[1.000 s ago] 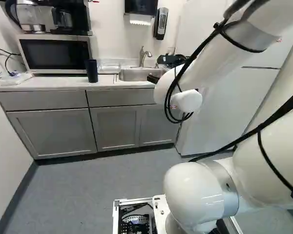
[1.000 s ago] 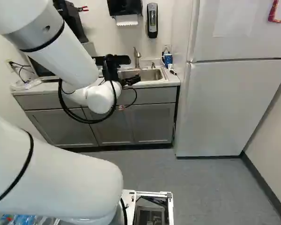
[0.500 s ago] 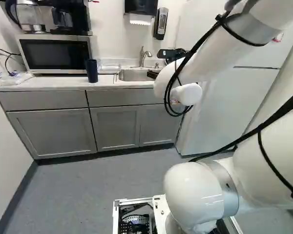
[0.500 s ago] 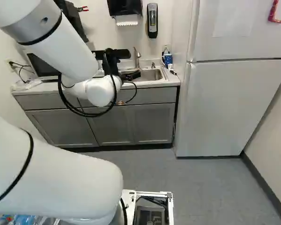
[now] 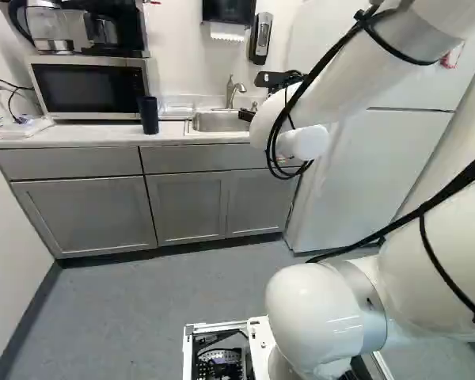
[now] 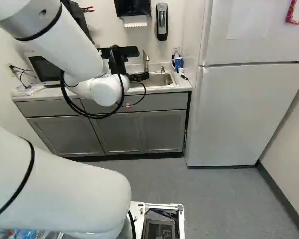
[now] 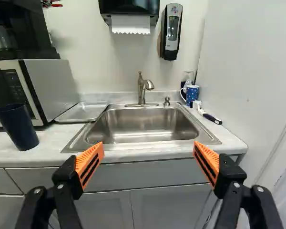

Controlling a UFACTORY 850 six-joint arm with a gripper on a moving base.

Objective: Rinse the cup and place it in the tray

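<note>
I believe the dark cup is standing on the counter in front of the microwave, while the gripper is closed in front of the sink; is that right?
Not quite: the wrist view shows the gripper open, its two fingers wide apart. It is in front of the sink, and the dark cup stands on the counter in front of the microwave.

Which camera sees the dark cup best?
The wrist view: the cup looks biggest there. The left base view shows it smaller; the right base view doesn't show it, with the arm across that spot.
</note>
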